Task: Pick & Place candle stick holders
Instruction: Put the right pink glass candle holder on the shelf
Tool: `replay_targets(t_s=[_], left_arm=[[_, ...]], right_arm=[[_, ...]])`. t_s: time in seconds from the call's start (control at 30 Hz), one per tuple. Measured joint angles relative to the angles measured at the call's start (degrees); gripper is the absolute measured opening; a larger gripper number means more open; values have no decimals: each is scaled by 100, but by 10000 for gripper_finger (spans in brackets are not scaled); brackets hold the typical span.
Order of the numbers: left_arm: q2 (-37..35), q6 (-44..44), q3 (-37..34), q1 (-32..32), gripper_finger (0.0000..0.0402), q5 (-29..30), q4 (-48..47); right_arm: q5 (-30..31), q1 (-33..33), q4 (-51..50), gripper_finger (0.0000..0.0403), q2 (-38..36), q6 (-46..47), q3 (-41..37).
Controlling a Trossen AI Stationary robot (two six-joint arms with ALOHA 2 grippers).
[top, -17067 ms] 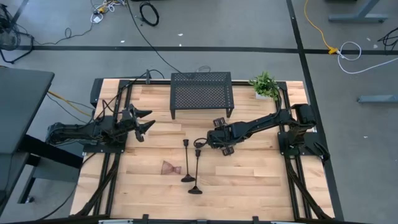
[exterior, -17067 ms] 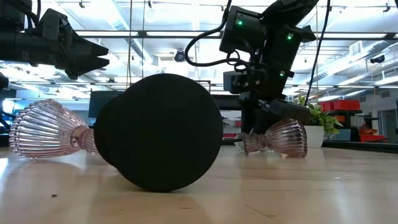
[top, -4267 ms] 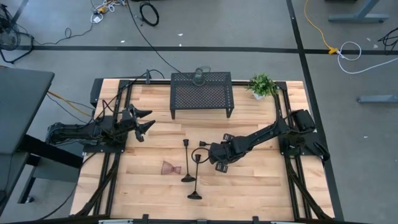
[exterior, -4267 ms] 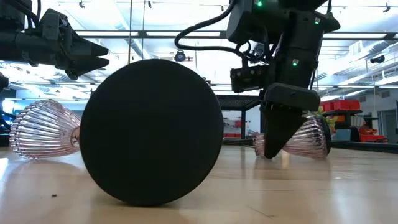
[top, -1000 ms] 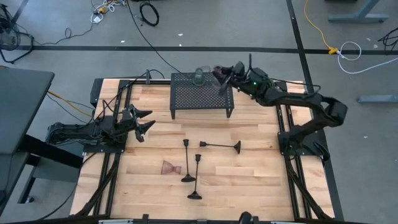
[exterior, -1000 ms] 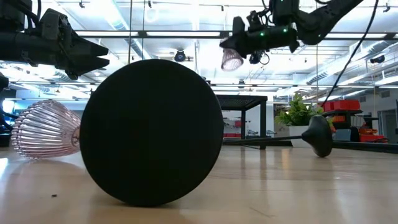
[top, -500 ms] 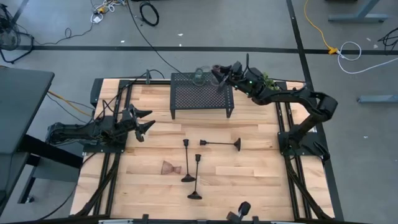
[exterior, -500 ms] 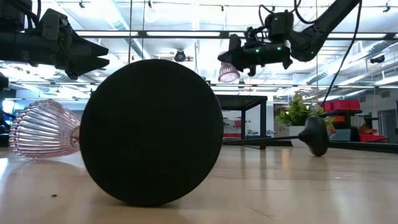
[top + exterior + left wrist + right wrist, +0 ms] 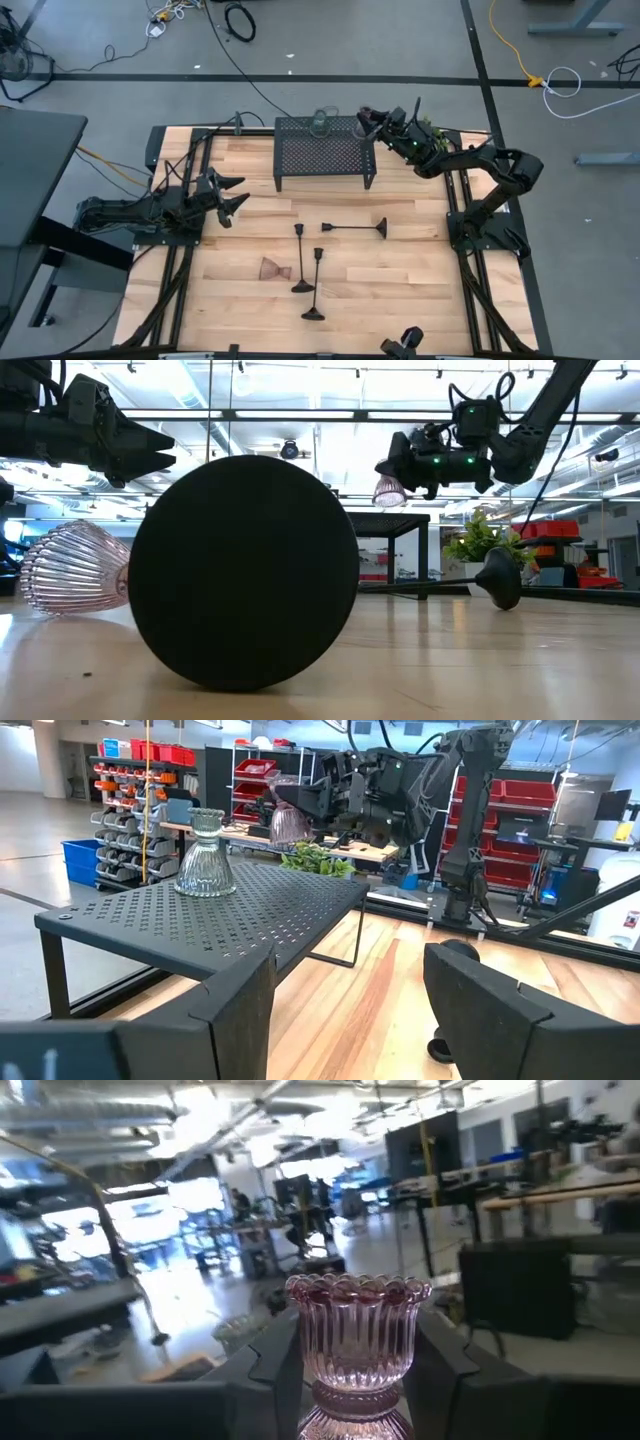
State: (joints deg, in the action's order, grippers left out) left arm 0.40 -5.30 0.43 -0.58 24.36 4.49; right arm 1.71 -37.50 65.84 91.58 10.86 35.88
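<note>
Pink ribbed glass holder (image 9: 356, 1342) is clamped at its waist between the right gripper (image 9: 368, 120) fingers, closed snug on it, cup end pointing up. In the high view that gripper sits upper centre-right of frame, at the right rear corner of the black mesh rack (image 9: 324, 152); the low view shows it held in the air above rack height. Clear-greenish glass holder (image 9: 320, 123) stands upright on the rack top near its back edge, just left of the held one, not touching. Left gripper (image 9: 232, 196) is parked at left-middle of frame, fingers spread apart, holding nothing. Three black stem holders: one lying (image 9: 355, 230) at centre, base to the right; two (image 9: 300, 259) lower centre. Another pink glass holder (image 9: 274, 269) lies on its side, lower left of centre.
</note>
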Motion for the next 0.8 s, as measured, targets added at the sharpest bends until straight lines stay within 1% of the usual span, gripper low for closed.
replay_targets(t_s=[0.17,0.3,0.37,0.53,0.8], left_arm=[[1,-4,0,2,254,0,-1],[1,0,0,1,254,2,0],[2,0,0,2,254,5,0],[0,-4,0,2,254,22,0],[0,6,0,0,254,28,-2]], right_arm=[[-20,-24,170,123,97,-25,-5],[6,-24,270,123,375,86,24],[-1,-24,275,123,576,203,169],[-115,-24,261,123,1008,92,649],[-44,-58,-60,123,1070,1,795]])
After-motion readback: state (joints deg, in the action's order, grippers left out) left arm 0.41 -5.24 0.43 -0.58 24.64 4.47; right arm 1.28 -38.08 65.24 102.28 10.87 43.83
